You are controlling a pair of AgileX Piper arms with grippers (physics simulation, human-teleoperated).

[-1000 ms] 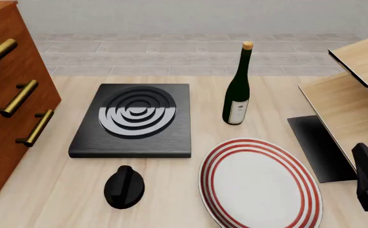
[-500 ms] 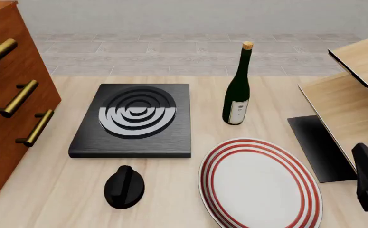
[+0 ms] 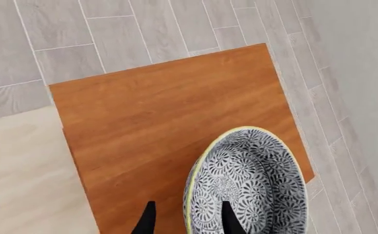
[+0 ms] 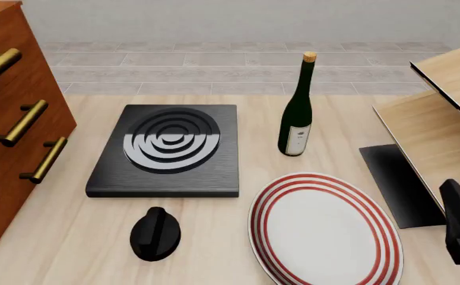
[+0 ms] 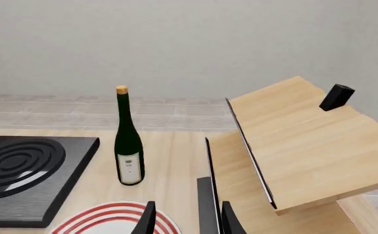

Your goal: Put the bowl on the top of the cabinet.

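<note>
Your left pincer point(image 3: 185, 222) straddles the bowl's point(image 3: 247, 183) yellowish rim, one finger point(image 3: 230, 219) inside, one outside, apparently clamped on it. The bowl, white with dense black swirls, sits tilted over the cabinet point(image 3: 169, 122) top near its corner. Your right pincer point(image 5: 185, 219) is spread apart, holding nothing, to the right of the plate point(image 4: 324, 228).

The table point(image 4: 213, 249) is pale wood with soft streaks. Behind the table lies a floor point(image 4: 238, 65) of long grey tiles with thin lines between them. Past the floor stands a plain, pale grey wall point(image 4: 238, 21). On the right side of the table is a light wooden shelf point(image 4: 443, 119) with slanted boards. The light is soft and even, with faint shadows.
</note>
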